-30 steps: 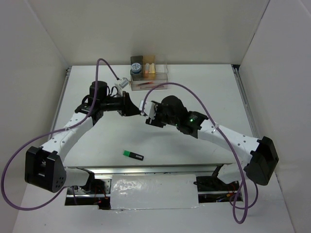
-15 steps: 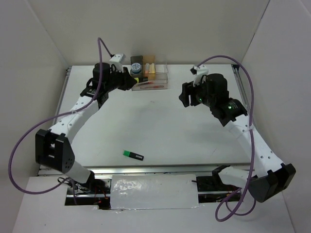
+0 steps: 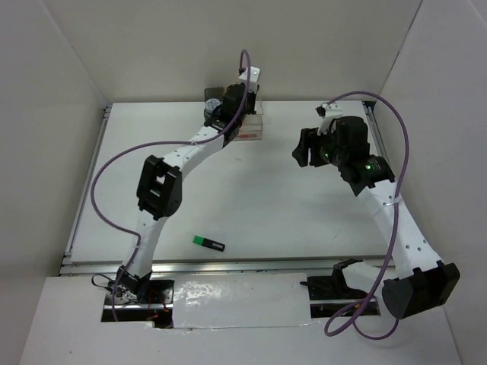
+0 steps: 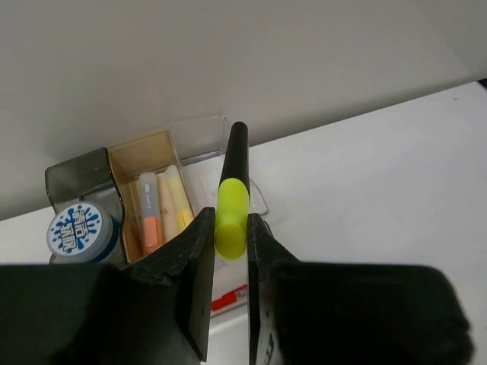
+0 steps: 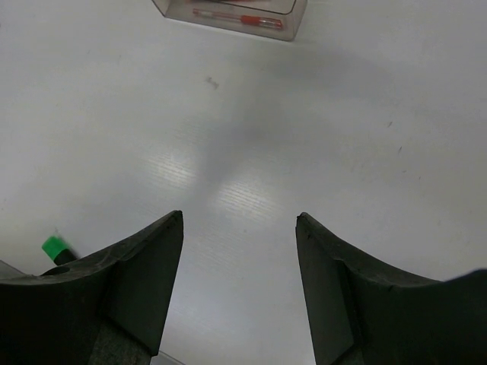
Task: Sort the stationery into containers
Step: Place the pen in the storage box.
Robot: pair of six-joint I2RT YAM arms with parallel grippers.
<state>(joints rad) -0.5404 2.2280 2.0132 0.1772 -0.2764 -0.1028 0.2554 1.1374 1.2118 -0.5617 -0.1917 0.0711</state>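
Fingers (image 4: 199, 266) of the left gripper (image 4: 229, 228) are clamping the yellow-ended highlighter (image 4: 232, 194), poising it over the organiser (image 4: 199, 124). The placing step appears in hand, and lowering calls for clearing thin compartment walls. The right gripper (image 5: 240, 228) is hanging spread over open table (image 3: 266, 213). The green-ended highlighter (image 3: 208, 242) is lying well apart, near the front edge.

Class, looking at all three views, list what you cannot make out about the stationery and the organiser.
1. Top view: the left arm covers most of the organiser, so its compartments cannot be read.
2. Left wrist view: the left gripper hides most of the red pen.
3. Right wrist view: a finger of the right gripper hides all but the green end of the green highlighter. The top edge cuts off the organiser.
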